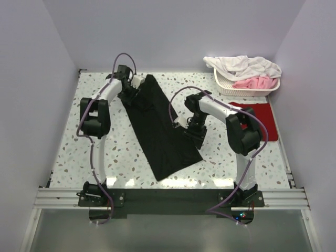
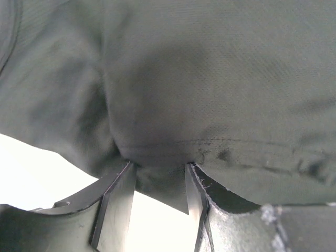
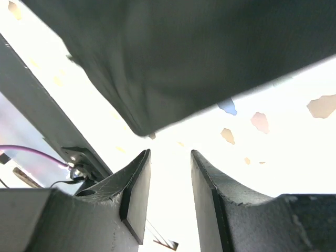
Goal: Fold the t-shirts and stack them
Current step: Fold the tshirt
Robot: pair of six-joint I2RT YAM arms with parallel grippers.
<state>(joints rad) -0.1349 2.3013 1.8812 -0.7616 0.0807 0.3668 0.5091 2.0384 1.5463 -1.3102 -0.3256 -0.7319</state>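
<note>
Black t-shirt [image 1: 160, 131] lies on the table [image 1: 79, 152] as a long, narrow folded strip. It runs diagonally from upper centre-left of the overhead frame down to lower centre, and the lower end is squared off.

Left gripper [image 1: 132, 97] is at the strip's upper end. In the left wrist view the gripper [image 2: 160, 168] has a hem fold of the black t-shirt [image 2: 210, 79] just beyond its parted fingers [image 2: 118, 199]. The cloth lies past the open fingertips, so the gripper is not pinching the shirt. Bright table shows under the cloth at lower left of that frame.

Right gripper [image 1: 193, 135] is at the strip's right edge, near the lower end. In the right wrist view the gripper [image 3: 170, 152] has its fingers [image 3: 134, 194] parted by a narrow gap with nothing in it. The black t-shirt [image 3: 184, 63] fills the top of that frame and its edge sits just past the fingertips, not between them. Speckled table [image 3: 273, 157] is below.

Red t-shirt [image 1: 260, 113] lies flat at the right side of the overhead frame, well apart from the black one and partly hidden by the right arm.

A white basket [image 1: 236, 89] sits at upper right, just beyond the red t-shirt. It holds a white cloth [image 1: 241, 65] spilling over the rim and a pink cloth [image 1: 254, 82].
</note>
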